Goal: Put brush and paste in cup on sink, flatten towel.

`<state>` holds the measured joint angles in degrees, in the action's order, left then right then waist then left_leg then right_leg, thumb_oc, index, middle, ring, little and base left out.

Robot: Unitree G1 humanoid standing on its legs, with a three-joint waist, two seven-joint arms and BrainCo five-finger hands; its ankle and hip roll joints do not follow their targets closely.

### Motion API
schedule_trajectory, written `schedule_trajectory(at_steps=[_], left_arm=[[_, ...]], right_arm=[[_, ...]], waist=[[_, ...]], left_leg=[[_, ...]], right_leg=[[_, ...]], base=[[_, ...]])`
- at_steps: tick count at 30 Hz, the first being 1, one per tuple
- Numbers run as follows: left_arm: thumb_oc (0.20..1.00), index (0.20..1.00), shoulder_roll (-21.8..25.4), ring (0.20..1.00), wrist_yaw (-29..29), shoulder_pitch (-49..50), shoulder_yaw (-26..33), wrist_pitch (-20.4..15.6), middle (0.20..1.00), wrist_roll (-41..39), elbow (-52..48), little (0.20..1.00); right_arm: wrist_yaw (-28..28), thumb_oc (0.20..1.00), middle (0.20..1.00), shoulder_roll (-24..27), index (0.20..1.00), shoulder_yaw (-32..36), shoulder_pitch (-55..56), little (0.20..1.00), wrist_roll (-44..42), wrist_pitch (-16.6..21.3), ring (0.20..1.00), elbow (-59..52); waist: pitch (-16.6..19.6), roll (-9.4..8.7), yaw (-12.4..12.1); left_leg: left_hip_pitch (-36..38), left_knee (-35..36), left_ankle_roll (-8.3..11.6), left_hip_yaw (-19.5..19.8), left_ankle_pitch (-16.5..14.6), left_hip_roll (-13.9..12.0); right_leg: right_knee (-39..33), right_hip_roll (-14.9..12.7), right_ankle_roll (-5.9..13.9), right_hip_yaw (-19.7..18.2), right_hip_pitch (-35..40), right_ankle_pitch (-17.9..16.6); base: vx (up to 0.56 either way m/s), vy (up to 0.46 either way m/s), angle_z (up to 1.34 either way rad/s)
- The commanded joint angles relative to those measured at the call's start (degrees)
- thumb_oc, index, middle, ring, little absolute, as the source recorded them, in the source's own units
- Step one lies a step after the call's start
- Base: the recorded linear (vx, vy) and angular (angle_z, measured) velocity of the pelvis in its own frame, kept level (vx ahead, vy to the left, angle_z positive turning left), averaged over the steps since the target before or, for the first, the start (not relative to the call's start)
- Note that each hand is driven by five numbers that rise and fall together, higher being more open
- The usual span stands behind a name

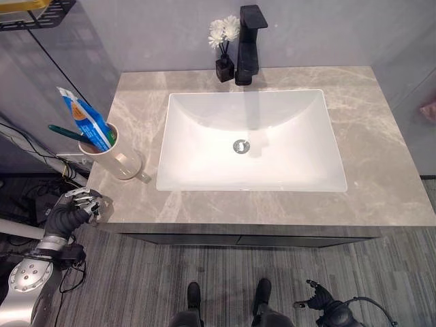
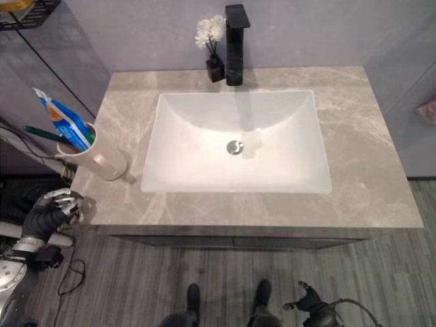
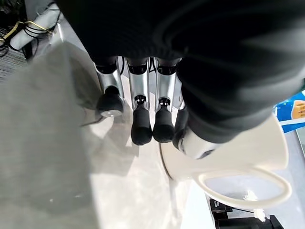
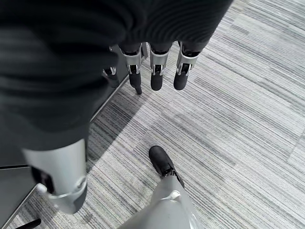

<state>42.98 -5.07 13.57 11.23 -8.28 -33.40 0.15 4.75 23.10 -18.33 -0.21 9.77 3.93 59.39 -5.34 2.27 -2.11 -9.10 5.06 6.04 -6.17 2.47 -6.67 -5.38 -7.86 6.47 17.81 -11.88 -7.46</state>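
Already the glossy cream cup (image 1: 117, 155) holds brush (image 1: 68, 133) and paste (image 1: 87, 120); both hands (image 1: 80, 206) (image 4: 152, 71) empty.

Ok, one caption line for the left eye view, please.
Cup holding toothbrush and toothpaste on the countertop beside the sink; left hand at the counter's edge.

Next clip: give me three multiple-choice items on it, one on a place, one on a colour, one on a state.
1. Where does the cup stand?
A. in the basin
B. on the counter, left of the basin
C. by the faucet

2. What colour is the faucet?
A. black
B. chrome
C. gold

3. How is the left hand?
A. shut on the cup
B. pressing the drain
C. nearly closed, holding nothing

Key: 1 B, the cup is on the counter near its left edge. 2 A, it is all black. 3 C, its fingers are nearly closed, empty, at the counter's front corner.
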Motion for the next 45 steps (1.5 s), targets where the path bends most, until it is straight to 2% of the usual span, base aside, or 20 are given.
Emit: schedule_trajectory(at_steps=[1, 7, 17, 23, 36, 41, 45], left_arm=[[0.200, 0.200, 3.7, 0.200, 1.3, -2.2, -3.3, -1.4, 0.200, -0.3, 2.8, 0.200], [0.200, 0.200, 3.7, 0.200, 1.9, -5.0, -4.8, -0.8, 0.200, -0.4, 3.8, 0.200], [0.200, 0.200, 3.6, 0.200, 0.5, -3.7, -4.9, -0.5, 0.200, -0.1, 0.1, 0.200], [0.200, 0.200, 3.4, 0.200, 1.6, -6.6, -5.5, -0.6, 0.200, 0.1, 2.6, 0.200], [0.200, 0.200, 6.6, 0.200, 5.2, -13.9, -4.7, -1.6, 0.200, 3.2, 8.2, 0.200], [0.200, 0.200, 7.3, 0.200, 5.9, -18.1, -6.8, -1.6, 0.200, 4.2, 10.9, 0.200], [0.200, 0.200, 6.9, 0.200, 5.5, -17.8, -7.4, -1.5, 0.200, 3.5, 9.6, 0.200]], right_arm=[[0.5, 1.000, 1.000, 0.1, 1.000, 0.7, -1.0, 1.000, -1.9, 0.5, 1.000, -1.1], [0.6, 1.000, 1.000, -0.2, 1.000, 0.5, -1.3, 1.000, -2.4, 0.2, 1.000, -0.9], [0.1, 1.000, 1.000, -0.9, 1.000, 0.4, -0.8, 1.000, -2.4, 0.0, 1.000, 0.8], [-0.2, 1.000, 1.000, -0.8, 1.000, -0.1, -0.9, 1.000, -2.4, -0.1, 1.000, 0.5], [-0.4, 1.000, 1.000, -1.0, 1.000, 0.3, -0.7, 1.000, -4.3, -0.4, 1.000, 0.0], [-0.7, 1.000, 1.000, -1.2, 1.000, -0.5, -0.9, 1.000, -4.4, -0.6, 1.000, 0.0], [-0.7, 1.000, 1.000, -1.6, 1.000, -0.8, -1.3, 1.000, -4.6, -0.5, 1.000, -0.1]], waist=[[-0.3, -1.46, 0.6], [-0.1, -1.48, 1.3], [0.5, -1.78, 1.5], [0.5, -1.70, 1.7], [0.1, -2.44, 2.4], [0.0, -2.94, 3.0], [-0.1, -3.09, 3.0]], left_leg=[[-2.0, -0.1, 0.82, 4.6, 2.1, -1.2], [-1.6, -0.1, 0.89, 4.0, 1.8, -1.5], [-0.6, -0.1, 0.92, 3.5, 1.6, -1.9], [-0.8, -0.1, 0.99, 3.7, 1.6, -2.0], [-2.3, -0.1, 1.02, 3.9, 1.8, -1.9], [-3.4, -0.1, 1.00, 4.0, 2.0, -1.8], [-3.5, -0.1, 0.92, 4.0, 1.9, -1.8]], right_leg=[[0.4, -4.1, 5.03, -0.4, 2.8, 2.0], [0.4, -3.9, 4.93, -1.0, 2.7, 2.1], [0.4, -3.5, 4.74, -1.5, 3.2, 2.5], [0.4, -3.3, 4.67, -1.5, 3.2, 2.7], [0.4, -3.1, 4.68, -1.8, 1.6, 2.4], [0.4, -2.9, 4.75, -2.3, 0.5, 2.1], [0.4, -2.9, 4.69, -2.7, 0.2, 2.1]], base=[[0.04, 0.005, -0.04], [0.04, -0.002, -0.02], [0.01, -0.006, -0.02], [0.01, -0.002, -0.03], [0.00, 0.000, 0.00], [0.00, 0.000, 0.00], [0.00, 0.000, 0.00]])
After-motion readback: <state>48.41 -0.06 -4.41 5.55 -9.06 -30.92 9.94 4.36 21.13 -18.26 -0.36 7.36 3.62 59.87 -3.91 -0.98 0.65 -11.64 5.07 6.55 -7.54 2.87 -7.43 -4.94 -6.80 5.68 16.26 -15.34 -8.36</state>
